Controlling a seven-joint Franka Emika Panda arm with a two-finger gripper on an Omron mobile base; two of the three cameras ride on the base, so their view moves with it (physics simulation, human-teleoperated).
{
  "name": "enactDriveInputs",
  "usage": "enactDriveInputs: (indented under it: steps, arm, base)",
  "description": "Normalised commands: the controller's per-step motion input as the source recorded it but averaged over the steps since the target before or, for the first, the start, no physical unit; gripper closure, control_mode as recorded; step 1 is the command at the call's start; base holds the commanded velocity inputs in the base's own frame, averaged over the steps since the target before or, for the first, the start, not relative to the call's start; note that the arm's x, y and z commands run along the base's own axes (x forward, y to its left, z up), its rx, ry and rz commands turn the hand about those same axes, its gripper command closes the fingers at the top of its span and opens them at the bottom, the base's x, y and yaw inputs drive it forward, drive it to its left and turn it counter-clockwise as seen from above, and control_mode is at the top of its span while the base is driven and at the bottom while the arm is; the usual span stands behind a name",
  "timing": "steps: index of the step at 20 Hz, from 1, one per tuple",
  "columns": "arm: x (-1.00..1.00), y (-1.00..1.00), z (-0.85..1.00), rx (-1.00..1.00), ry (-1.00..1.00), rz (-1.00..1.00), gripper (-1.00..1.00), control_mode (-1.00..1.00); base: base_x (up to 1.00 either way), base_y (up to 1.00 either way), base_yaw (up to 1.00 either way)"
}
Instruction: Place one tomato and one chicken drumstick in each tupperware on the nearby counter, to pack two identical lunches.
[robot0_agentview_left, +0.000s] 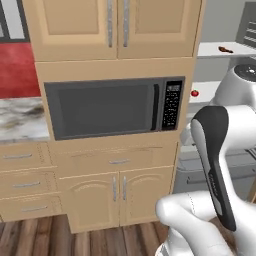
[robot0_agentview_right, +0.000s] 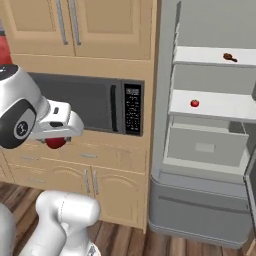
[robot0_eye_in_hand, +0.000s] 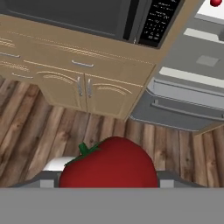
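My gripper (robot0_agentview_right: 56, 140) is shut on a round red tomato (robot0_eye_in_hand: 109, 164) with a green stem, held in the air in front of the lower cabinets. In the hand view the tomato hides most of the fingers. A second tomato (robot0_agentview_right: 194, 103) lies on the middle shelf of the open fridge (robot0_agentview_right: 210, 150). A brown chicken drumstick (robot0_agentview_right: 230, 57) lies on the shelf above it. A stretch of the marble counter (robot0_agentview_left: 20, 120) shows at the far left of the left base view. The tupperware is out of view.
A dark microwave (robot0_agentview_left: 112, 107) is built into the tan cabinet column (robot0_agentview_left: 115, 165) straight ahead, with drawers and doors below. The fridge stands to its right with its door open. Wooden floor (robot0_eye_in_hand: 52, 131) lies under the hand.
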Motion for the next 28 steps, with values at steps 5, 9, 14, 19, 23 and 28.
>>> enactDriveInputs:
  steps: [5,9,14,19,23,28]
  arm:
    - [0.0,0.0,0.0,0.0,0.0,0.0,1.0,1.0]
    - [0.0,0.0,0.0,0.0,0.0,0.0,1.0,1.0]
    - [0.0,0.0,0.0,0.0,0.0,0.0,1.0,1.0]
    - [0.0,0.0,0.0,0.0,0.0,0.0,1.0,1.0]
    - [0.0,0.0,0.0,0.0,0.0,0.0,1.0,1.0]
    - [0.0,0.0,0.0,0.0,0.0,0.0,1.0,1.0]
  base:
    - [-0.21,1.0,0.17]
    - [-0.25,1.0,0.43]
    - [-0.05,1.0,0.52]
    - [0.08,1.0,0.54]
    - [0.34,1.0,0.52]
    - [0.65,1.0,0.44]
